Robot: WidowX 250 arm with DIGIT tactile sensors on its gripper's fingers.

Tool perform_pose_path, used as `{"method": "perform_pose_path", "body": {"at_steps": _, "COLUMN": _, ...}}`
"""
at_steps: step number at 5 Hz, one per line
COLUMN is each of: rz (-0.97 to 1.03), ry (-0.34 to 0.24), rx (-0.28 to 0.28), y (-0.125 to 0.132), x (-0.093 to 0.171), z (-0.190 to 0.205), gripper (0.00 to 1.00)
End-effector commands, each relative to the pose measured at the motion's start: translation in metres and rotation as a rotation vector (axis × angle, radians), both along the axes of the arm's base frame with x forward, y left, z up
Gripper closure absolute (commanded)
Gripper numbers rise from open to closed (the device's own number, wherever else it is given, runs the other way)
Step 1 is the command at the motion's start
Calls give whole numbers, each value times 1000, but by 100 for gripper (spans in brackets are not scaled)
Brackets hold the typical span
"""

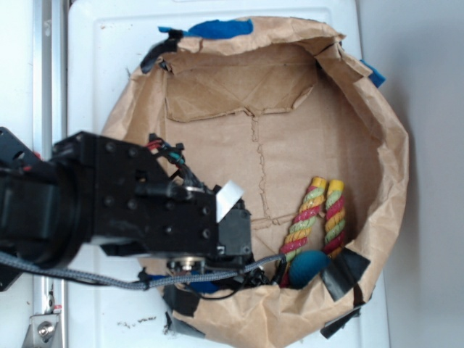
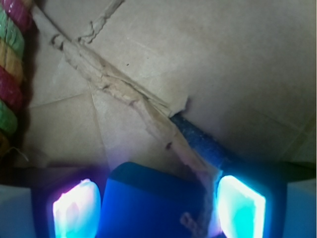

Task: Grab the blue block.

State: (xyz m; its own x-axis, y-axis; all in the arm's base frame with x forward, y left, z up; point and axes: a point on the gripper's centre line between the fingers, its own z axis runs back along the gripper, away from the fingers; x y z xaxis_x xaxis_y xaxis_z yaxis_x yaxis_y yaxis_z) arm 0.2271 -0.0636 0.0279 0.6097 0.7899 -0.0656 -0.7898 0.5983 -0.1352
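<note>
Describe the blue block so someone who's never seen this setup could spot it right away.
Start at the brown paper bag rolled open like a bowl. In the wrist view, the blue block sits on its floor between the glowing pads of the gripper. Unlike the striped rope toy or the rounded teal ball, it is solid medium blue with straight edges.

Black boxy arm (image 1: 123, 206) at the left of the exterior frame, with matte plates and small round screw holes. Red and green wires (image 1: 165, 151) on top, a grey braided cable (image 1: 109, 275) below, a white tag (image 1: 228, 198) near the front. Two glowing pads (image 2: 241, 206) at the bottom of the wrist frame, lit pale cyan and violet.
</note>
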Motion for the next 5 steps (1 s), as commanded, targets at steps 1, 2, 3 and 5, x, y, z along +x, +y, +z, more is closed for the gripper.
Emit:
{"method": "perform_pose_path", "body": {"at_steps": 1, "rz": -9, "ry": -71, "rx": -59, "y": -2, "x": -6, "z": 25, "gripper": 0}}
{"method": "perform_pose_path", "body": {"at_steps": 2, "rz": 5, "ry": -69, "rx": -104, "y": 2, "x": -10, "z": 37, "gripper": 0}}
{"method": "perform_pose_path", "body": {"at_steps": 3, "rz": -28, "ry": -59, "rx": -114, "y": -1, "x": -18, "z": 38, "gripper": 0}}
{"method": "perform_pose_path", "body": {"at_steps": 5, "rz": -96, "ry": 5, "rx": -162, "y": -2, "x": -24, "z": 38, "gripper": 0}}
